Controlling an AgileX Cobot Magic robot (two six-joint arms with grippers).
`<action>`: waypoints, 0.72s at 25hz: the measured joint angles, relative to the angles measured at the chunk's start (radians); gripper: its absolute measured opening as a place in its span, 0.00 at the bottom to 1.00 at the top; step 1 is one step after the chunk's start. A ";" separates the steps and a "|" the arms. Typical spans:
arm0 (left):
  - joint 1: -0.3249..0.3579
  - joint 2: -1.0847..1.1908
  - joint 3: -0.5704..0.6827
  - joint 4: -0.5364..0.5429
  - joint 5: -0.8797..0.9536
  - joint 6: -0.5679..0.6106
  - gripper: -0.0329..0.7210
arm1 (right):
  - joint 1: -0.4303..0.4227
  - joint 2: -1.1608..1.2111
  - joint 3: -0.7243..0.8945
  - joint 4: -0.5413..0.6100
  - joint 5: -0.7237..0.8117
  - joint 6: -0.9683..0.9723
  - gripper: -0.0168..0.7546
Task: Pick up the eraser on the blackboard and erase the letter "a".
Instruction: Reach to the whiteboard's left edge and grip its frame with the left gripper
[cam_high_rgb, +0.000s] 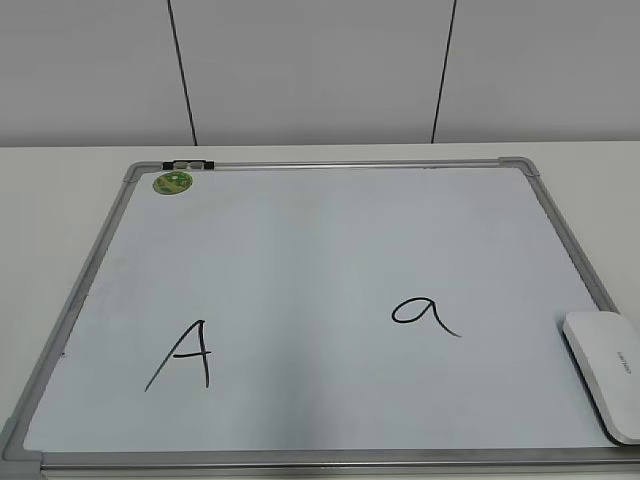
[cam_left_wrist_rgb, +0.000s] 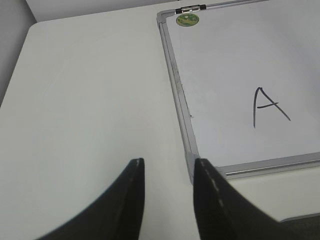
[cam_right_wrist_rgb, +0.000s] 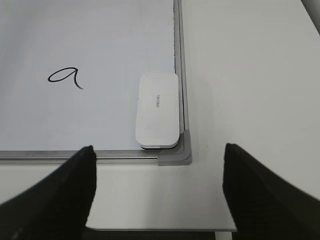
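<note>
The blackboard is a white board in a silver frame, flat on the table. The letter "a" is on its right half; it also shows in the right wrist view. The white eraser lies in the board's near right corner, seen too in the right wrist view. My right gripper is open and empty, over the table just in front of that corner. My left gripper is open and empty, beside the board's near left corner. Neither gripper shows in the exterior view.
A capital "A" is drawn on the board's left half. A round green sticker and a black clip sit at the far left corner. The cream table extends left and right of the board.
</note>
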 joint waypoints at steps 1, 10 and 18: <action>0.000 0.000 0.000 0.000 0.000 0.000 0.36 | 0.000 0.000 0.000 0.000 0.000 0.000 0.78; 0.000 0.000 0.000 0.000 0.000 0.000 0.36 | 0.000 0.000 0.000 0.000 0.000 0.000 0.78; 0.000 0.000 0.000 0.000 0.000 0.000 0.36 | 0.000 0.000 0.000 0.000 0.000 0.000 0.78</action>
